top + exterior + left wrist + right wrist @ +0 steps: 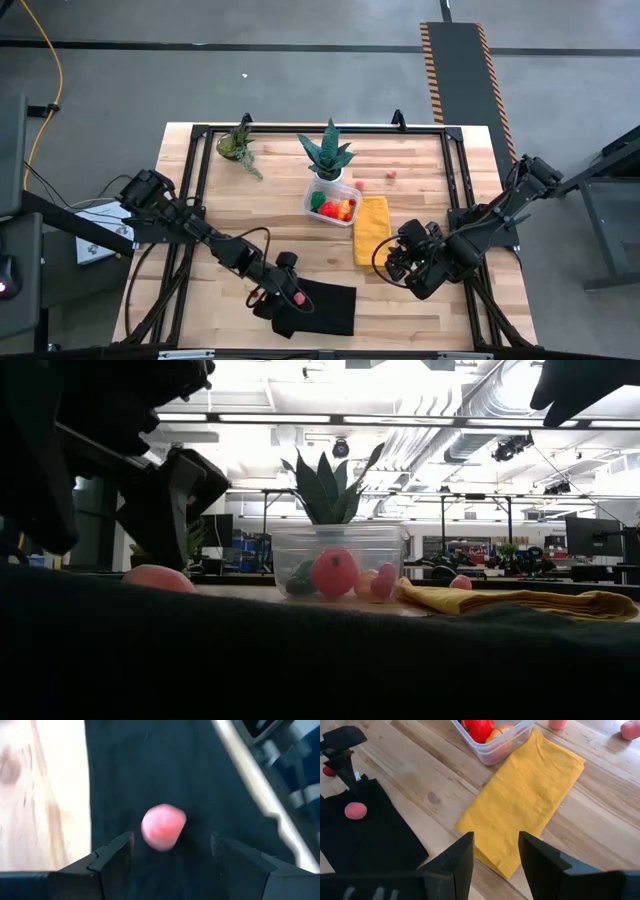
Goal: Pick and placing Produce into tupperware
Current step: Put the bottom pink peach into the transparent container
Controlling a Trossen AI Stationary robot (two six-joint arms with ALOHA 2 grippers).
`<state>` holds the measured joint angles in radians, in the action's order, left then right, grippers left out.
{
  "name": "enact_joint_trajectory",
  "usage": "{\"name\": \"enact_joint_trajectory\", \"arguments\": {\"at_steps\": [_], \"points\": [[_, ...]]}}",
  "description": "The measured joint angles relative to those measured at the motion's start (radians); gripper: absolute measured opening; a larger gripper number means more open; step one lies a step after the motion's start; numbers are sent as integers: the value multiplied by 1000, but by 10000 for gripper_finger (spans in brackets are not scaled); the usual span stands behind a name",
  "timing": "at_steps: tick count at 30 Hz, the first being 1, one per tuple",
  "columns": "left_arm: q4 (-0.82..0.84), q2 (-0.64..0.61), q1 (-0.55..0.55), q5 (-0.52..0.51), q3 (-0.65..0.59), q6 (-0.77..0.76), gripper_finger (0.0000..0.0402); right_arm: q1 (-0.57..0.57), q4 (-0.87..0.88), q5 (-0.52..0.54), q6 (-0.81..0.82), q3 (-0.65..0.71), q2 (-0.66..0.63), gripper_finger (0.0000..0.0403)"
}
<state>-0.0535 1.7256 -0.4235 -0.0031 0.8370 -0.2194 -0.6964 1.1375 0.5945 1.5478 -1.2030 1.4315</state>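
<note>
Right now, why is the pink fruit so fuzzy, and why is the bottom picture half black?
Left wrist view: the pink fruit is blurred, between the open left gripper fingers. Low view: the black cloth fills the foreground, dark against bright ceiling lights; the tupperware stays fairly clear.

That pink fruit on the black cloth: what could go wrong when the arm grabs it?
The round pink fruit lies loose between the open left gripper fingers; it could roll away as they close. The fingers might also pinch the black cloth beneath. The tupperware still has room, but another piece might tumble out.
</note>
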Motion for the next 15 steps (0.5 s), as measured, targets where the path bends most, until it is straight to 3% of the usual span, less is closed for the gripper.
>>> {"name": "enact_joint_trajectory", "arguments": {"at_steps": [15], "points": [[-14, 12, 14, -9, 0, 16, 255, 0, 11, 6, -1, 0, 0, 146]]}}
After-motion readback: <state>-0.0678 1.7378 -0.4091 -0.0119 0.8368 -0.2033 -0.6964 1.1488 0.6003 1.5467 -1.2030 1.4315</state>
